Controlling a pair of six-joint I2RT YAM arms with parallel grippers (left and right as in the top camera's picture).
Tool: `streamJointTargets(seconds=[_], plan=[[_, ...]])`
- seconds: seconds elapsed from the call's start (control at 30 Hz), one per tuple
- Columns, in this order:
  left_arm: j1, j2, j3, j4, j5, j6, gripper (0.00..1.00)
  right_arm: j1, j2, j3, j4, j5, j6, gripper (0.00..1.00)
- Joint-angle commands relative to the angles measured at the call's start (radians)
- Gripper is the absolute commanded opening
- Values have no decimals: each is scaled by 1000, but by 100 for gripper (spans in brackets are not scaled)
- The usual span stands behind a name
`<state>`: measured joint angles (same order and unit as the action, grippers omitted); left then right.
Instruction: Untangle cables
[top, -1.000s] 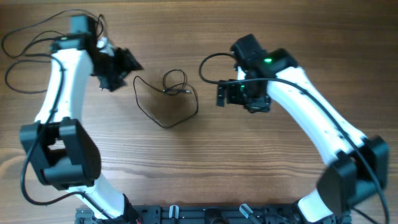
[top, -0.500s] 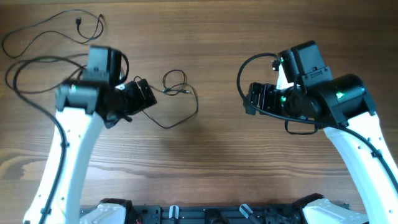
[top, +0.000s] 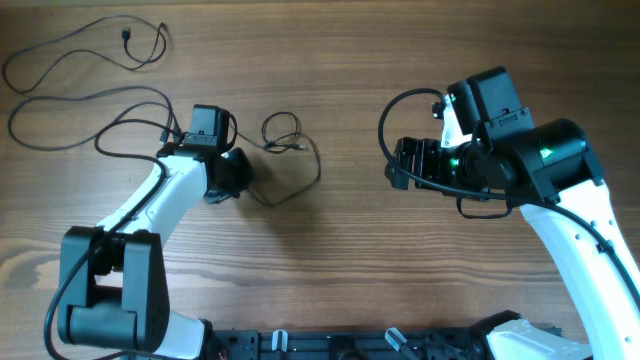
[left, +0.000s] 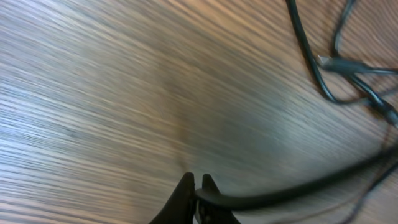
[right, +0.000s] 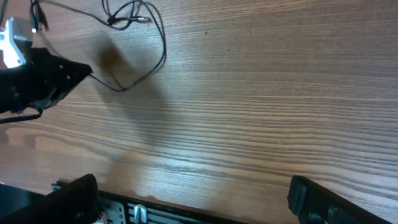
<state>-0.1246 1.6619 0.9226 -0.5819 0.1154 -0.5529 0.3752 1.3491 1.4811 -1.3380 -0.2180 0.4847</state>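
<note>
Overhead first: on the wooden table (top: 350, 280) the cables show as thin black cords in two lots. Two long loose strands (top: 100, 93) sprawl in the far left corner, one ending in a small connector. The third, the looped cable (top: 318, 168), lies near the middle, toward the far edge. It has a small curl at the top and a wide open bend sweeping round below it. The left gripper (top: 237, 175) is down at the left end of that bend, right on the cord, though from up here its jaws can't be read. The right gripper (top: 397, 165) hangs well apart, to the right of the looped cable, pointing toward it and touching nothing.

Left wrist view, and this settles it: the fingertips (left: 185, 190) are clenched on the black cord, which runs out from between them to the right, low over the wood grain. Beyond, blurred, the curl's strands cross, and a pale plug (left: 326, 60) shows among them.

Right wrist view: its own two fingers (right: 74, 199) sit at the bottom corners, spread wide, with only table between them. Across the boards at the top left lies the looped cable. The left gripper is a dark shape at the left edge, at the end of the bend.
</note>
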Motion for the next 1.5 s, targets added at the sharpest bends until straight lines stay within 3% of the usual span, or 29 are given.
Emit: streamJointTargets(seconds=[0.0, 0.07, 0.1, 0.13, 0.23, 0.3, 0.37, 0.47, 0.57, 0.67, 0.73, 0.8, 0.87, 1.0, 1.13, 1.27, 1.33, 1.4, 1.43, 1.47], plan=[[-3, -64, 47, 2, 397, 83, 4, 0, 3, -3, 24, -15, -14, 100], [-3, -128, 88, 8, 636, 80, 4, 0, 4, -3, 39, -15, -14, 100], [-3, -188, 122, 51, 851, 68, 4, 0, 9, -3, 40, -15, -14, 100], [-3, -235, 139, 118, 959, 2, 4, 0, 19, -3, 43, -16, -14, 100], [-3, -367, 147, 333, 972, -401, 4, 1, 64, -3, 43, -25, -15, 100], [-3, -413, 147, 439, 972, -550, 4, 1, 89, -3, 47, -65, -15, 100], [-1, -455, 147, 589, 973, -585, 4, 12, 118, -3, 54, -84, -15, 100], [-1, -473, 146, 608, 960, -722, 4, 18, 119, -3, 119, -175, -24, 100], [-3, -473, 146, 602, 962, -1041, 4, 18, 117, -3, 277, -360, -51, 100], [-9, -473, 146, 613, 962, -1223, 4, 18, 120, -3, 432, -359, -6, 100], [-30, -473, 146, 727, 962, -1351, 4, 31, 138, -3, 515, -282, 74, 100], [-53, -473, 146, 966, 961, -1463, 4, 63, 183, -3, 578, -253, 102, 100], [-57, -473, 146, 1102, 958, -1536, 4, 105, 253, -3, 624, -241, 106, 100], [-57, -475, 146, 1103, 977, -1553, 4, 119, 378, -3, 585, -35, 195, 100], [4, -478, 146, 1086, 1017, -1549, 4, 66, 463, -3, 428, 190, 301, 100], [114, -478, 143, 1071, 1161, -1534, 4, -86, 410, -2, 310, 185, 285, 100], [120, -478, 143, 1069, 1167, -1404, 4, -149, 386, -2, 323, 24, 121, 100], [120, -476, 143, 960, 1180, -1254, 4, -190, 366, -2, 288, 43, 131, 100], [121, -476, 143, 854, 1178, -1196, 4, -212, 357, -2, 265, 67, 157, 100], [121, -475, 143, 649, 1152, -1075, 4, -240, 348, -2, 245, 47, 167, 100]])
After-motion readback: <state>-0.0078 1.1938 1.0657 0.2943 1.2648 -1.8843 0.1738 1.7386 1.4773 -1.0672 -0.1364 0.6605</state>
